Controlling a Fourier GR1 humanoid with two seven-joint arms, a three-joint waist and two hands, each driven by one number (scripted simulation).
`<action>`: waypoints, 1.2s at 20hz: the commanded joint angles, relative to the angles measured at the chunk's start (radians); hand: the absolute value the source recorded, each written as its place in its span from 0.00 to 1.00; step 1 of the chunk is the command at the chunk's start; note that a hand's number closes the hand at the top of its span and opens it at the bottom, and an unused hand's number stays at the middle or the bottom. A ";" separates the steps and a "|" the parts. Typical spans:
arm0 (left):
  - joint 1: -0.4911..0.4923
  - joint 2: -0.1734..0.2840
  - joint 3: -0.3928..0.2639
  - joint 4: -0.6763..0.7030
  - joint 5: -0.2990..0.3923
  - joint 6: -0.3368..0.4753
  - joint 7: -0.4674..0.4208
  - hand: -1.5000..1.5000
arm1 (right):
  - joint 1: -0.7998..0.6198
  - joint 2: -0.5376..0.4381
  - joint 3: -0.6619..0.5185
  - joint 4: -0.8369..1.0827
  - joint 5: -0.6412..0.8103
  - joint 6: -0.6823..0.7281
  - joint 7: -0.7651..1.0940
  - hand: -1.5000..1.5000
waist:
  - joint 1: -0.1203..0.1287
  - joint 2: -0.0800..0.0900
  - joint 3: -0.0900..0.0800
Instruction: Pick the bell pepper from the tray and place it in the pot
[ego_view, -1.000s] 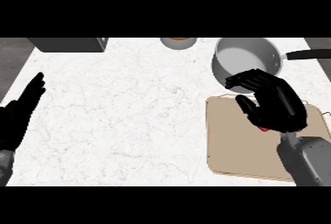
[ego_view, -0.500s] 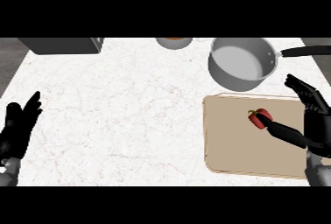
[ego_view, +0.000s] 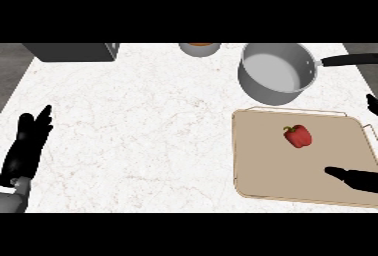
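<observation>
A small red bell pepper (ego_view: 297, 136) lies on the tan tray (ego_view: 266, 170) at the right side of the counter. Behind the tray stands the grey pot (ego_view: 276, 72), its black handle pointing right. My right hand (ego_view: 357, 177) shows only in part at the right edge: the thumb lies over the tray's front right part and a fingertip peeks in higher up. It is apart from the pepper, with fingers spread open. My left hand (ego_view: 25, 147) rests open at the left edge, fingers up.
A dark box (ego_view: 70, 51) sits at the back left of the white marble counter (ego_view: 148, 130). A small orange-topped cup (ego_view: 199, 48) stands at the back centre.
My right hand has drawn back to the right, off the pepper, which now lies uncovered on the tray. The view has shifted slightly; the left hand stays resting.
</observation>
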 joint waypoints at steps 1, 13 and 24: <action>0.001 0.018 0.027 0.001 0.012 -0.020 0.013 0.50 | 0.040 -0.157 0.004 -0.116 0.065 0.084 0.192 0.00 | 0.004 -0.002 -0.001; -0.014 -0.041 0.007 -0.041 -0.067 -0.012 0.049 0.50 | -0.045 -0.238 0.083 -0.120 0.060 0.418 0.468 0.00 | 0.024 0.003 0.002; -0.011 -0.066 0.091 -0.039 -0.089 -0.092 0.064 0.50 | -0.107 -0.025 0.124 0.068 0.279 0.410 0.436 0.00 | 0.025 0.003 0.003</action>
